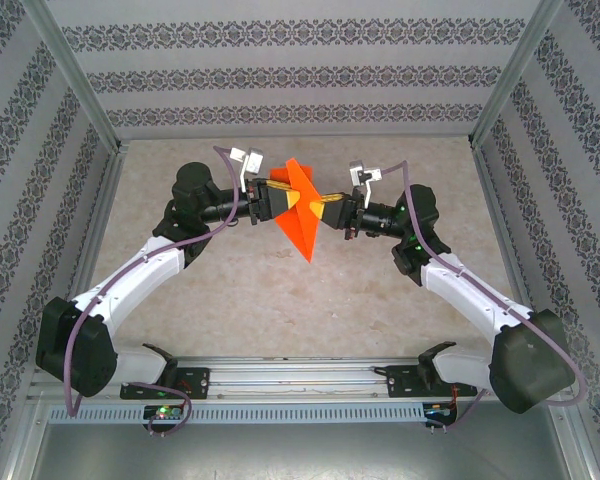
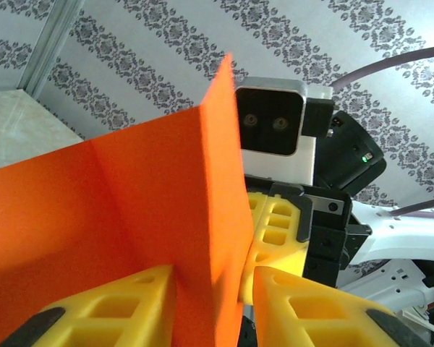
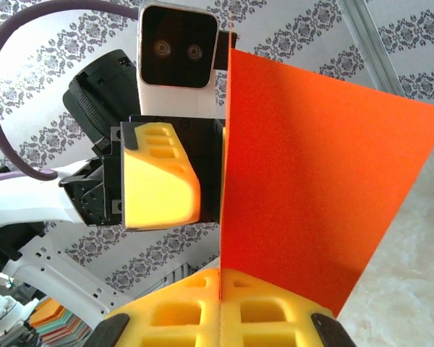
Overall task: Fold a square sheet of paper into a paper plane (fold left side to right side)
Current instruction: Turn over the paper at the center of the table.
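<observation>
The orange-red sheet of paper is held upright in the air over the middle of the table, between both arms. It carries a vertical crease and one flap sticks out edge-on toward the right wrist camera. My right gripper is shut on the sheet's lower edge. My left gripper straddles the paper from the opposite side. Its jaws stand apart: the paper lies against the left finger and a gap shows before the right finger. In the top view the left gripper and right gripper almost meet.
The beige table lies below the lifted paper. Patterned walls and metal frame posts close in the cell on three sides. A stack of coloured paper shows low in the right wrist view.
</observation>
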Available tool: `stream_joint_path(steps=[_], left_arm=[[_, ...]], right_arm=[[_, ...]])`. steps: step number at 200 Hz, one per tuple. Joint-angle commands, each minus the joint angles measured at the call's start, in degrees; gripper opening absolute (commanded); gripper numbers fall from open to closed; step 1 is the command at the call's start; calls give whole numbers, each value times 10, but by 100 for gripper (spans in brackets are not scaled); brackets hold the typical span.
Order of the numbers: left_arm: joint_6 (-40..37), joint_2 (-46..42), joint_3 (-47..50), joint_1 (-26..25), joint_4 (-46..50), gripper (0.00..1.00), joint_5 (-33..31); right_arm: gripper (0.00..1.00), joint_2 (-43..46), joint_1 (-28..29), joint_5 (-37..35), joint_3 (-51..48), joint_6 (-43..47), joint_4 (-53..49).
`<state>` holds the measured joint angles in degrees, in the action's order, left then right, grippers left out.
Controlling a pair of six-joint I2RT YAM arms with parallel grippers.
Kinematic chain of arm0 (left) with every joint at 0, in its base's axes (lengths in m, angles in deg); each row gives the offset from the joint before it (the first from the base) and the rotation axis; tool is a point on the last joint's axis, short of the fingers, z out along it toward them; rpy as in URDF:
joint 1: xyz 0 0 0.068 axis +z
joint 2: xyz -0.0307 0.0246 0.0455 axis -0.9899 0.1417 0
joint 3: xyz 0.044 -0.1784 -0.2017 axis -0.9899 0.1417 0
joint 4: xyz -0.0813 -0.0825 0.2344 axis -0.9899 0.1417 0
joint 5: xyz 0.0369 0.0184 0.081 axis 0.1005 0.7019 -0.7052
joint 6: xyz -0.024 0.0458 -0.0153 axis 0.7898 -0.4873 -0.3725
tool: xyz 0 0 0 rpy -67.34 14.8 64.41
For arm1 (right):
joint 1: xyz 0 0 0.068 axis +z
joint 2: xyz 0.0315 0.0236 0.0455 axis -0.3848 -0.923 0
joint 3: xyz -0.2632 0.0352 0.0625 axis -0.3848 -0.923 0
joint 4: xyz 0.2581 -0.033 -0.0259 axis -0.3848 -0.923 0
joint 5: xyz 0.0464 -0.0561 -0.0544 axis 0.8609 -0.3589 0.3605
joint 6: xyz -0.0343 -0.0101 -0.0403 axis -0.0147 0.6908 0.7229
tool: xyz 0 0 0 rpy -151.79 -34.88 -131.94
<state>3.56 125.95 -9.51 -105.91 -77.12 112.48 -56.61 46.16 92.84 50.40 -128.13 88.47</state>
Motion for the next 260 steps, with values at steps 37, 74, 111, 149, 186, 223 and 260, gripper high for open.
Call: stream_joint_path(steps=[37,74,111,149,186,223,260], left_arm=[[-20,-12,-9,-7,0,15,-24],[-6,-10,-2,-7,-24,5,-25],[0,-11,3,-7,-35,1,-31],[-2,-18,10,-7,-41,0,-43],[1,-16,11,-7,-46,0,-42],[1,-15,11,-7,-46,0,-42],[6,-11,10,-7,-48,0,-40]], right_arm=[[10,4,4,-5,10,2,7],[15,14,-6,-24,4,-4,-8],[34,48,-25,-39,-10,-8,-28],[62,121,-50,-71,-45,6,-111],[94,171,-53,-97,-101,-10,-168],[98,158,-12,-85,-120,-28,-142],[98,116,35,-93,-95,-19,-119]])
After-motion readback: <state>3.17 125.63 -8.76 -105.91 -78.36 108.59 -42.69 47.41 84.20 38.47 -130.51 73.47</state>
